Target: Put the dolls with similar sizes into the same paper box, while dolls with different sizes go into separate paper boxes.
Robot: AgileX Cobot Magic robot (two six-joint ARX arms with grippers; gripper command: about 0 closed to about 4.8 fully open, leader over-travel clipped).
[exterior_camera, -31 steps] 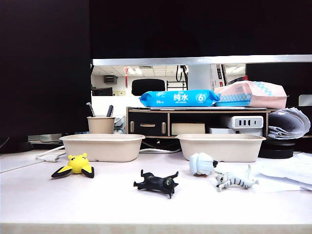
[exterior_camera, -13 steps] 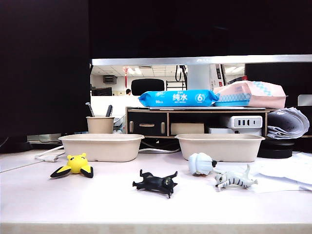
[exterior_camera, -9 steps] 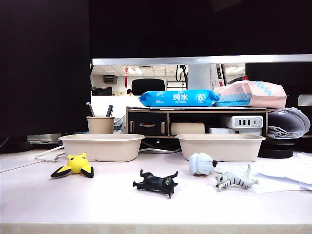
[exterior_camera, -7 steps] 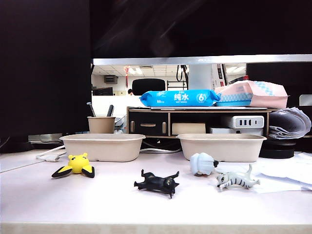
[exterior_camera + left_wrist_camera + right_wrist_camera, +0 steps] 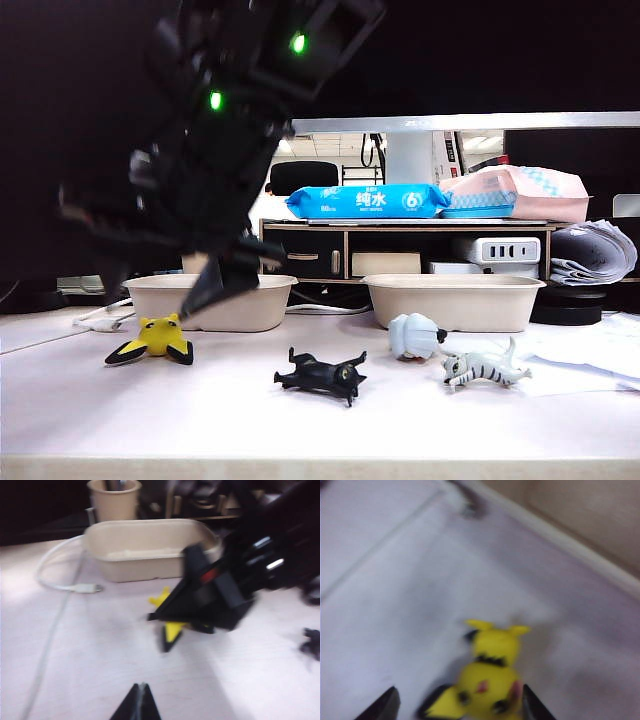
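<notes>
Right pincer [image 5: 457, 707]: jaws spread wide, one tip on each side of the yellow doll in the right wrist view, holding nothing; in the exterior view it is a blurred dark mass [image 5: 215, 285] reaching across to the left half, hanging just above the yellow doll and in front of the left paper box.
Left pincer [image 5: 138, 702]: only its dark tips show at the edge of the left wrist view, pressed together into a single point, above bare counter and apart from every doll; I cannot pick it out in the exterior view.
Yellow doll [image 5: 152, 338]: lies on the counter [image 5: 320, 420] just in front of the left paper box, black-tipped limbs splayed, not gripped; the right wrist view shows it between the spread tips [image 5: 487, 680].
Black cat doll [image 5: 322, 375]: on the counter near the middle, lying low.
Pale blue-white doll [image 5: 415, 336]: in front of the right paper box, near its left end.
Grey-white striped cat doll [image 5: 483, 368]: just right of the pale one, nearer the camera.
Left paper box [image 5: 250, 300]: on the counter, partly behind the right arm.
Right paper box [image 5: 455, 300]: well apart to the right; its inside is hidden.
Beige cup [image 5: 114, 499]: behind the left paper box.
White cable [image 5: 60, 575]: curls on the counter beside that box.
</notes>
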